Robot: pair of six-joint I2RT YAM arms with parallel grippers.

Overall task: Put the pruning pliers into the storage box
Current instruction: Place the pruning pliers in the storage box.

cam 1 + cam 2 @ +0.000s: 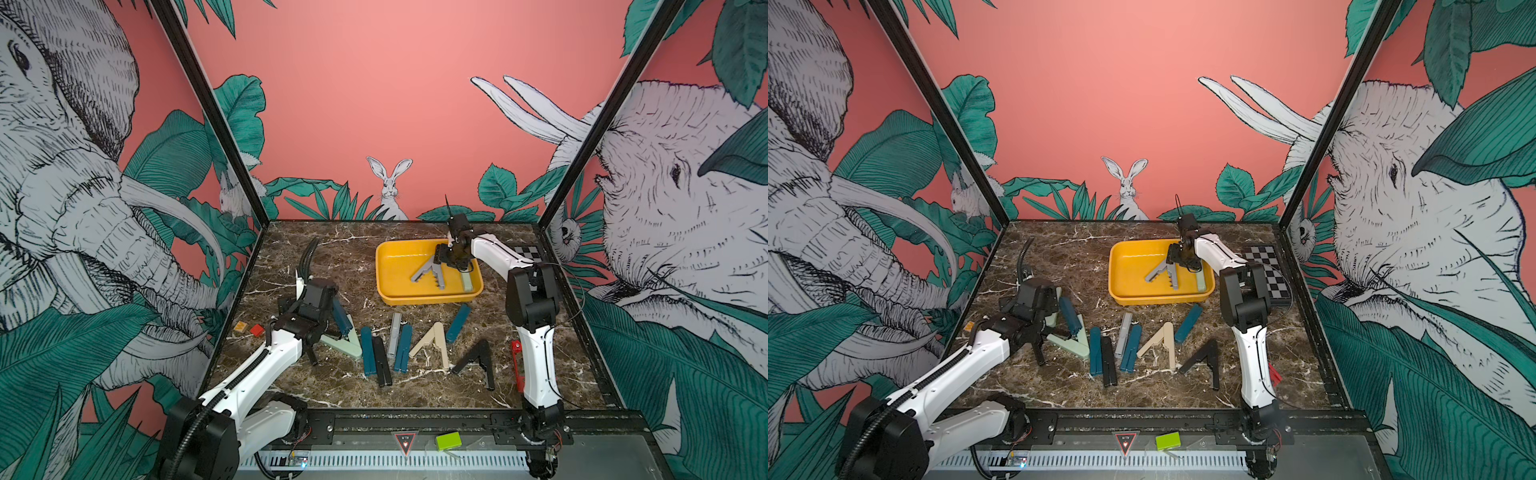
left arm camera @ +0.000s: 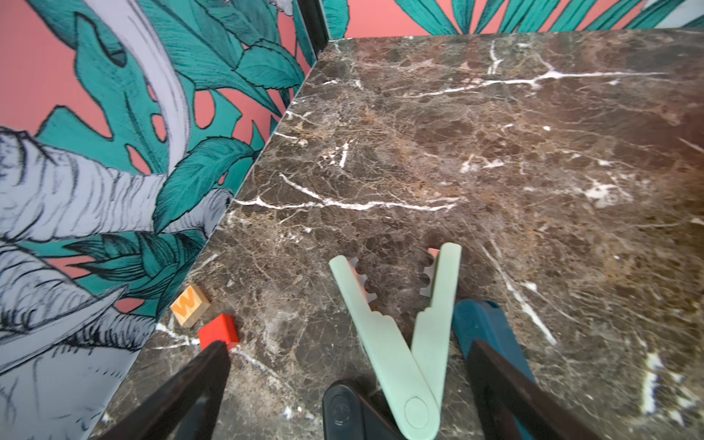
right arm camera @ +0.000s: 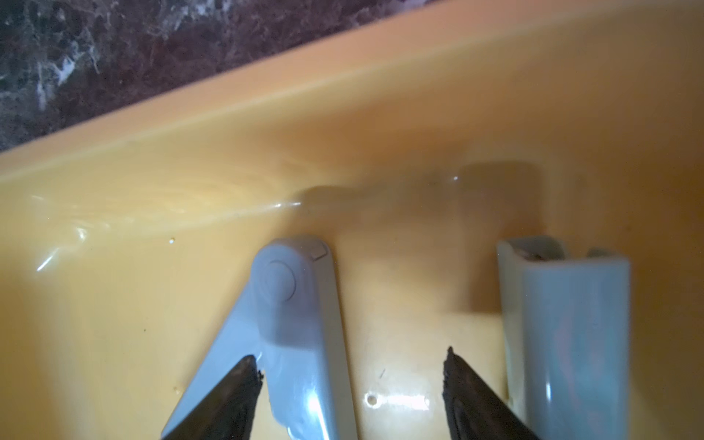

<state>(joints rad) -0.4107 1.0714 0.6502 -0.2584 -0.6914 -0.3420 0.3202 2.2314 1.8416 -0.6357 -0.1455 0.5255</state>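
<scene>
The yellow storage box [image 1: 415, 300] [image 1: 1142, 300] [image 3: 343, 114] sits at the back of the marble table. Inside lie grey V-shaped pruning pliers [image 1: 428, 274] [image 3: 301, 304] and folded mint pliers [image 1: 467, 282] [image 3: 571, 324]. My right gripper [image 1: 439, 268] [image 3: 352, 365] hangs open just above the grey pliers, holding nothing. My left gripper [image 1: 326, 340] [image 2: 348, 344] is open, straddling mint V-shaped pliers [image 1: 345, 347] [image 2: 396, 362] on the table, with teal pliers [image 1: 340, 318] [image 2: 487, 327] beside one finger. Several more pliers lie in a row, teal [image 1: 366, 351], black [image 1: 381, 361], beige [image 1: 434, 343], thin red [image 1: 516, 365].
An orange block [image 1: 240, 327] [image 2: 190, 306] and a red block [image 1: 257, 330] [image 2: 219, 331] lie by the left wall, close to my left gripper's outer finger. A chequered board [image 1: 525, 253] lies at the back right behind my right arm. Walls enclose three sides.
</scene>
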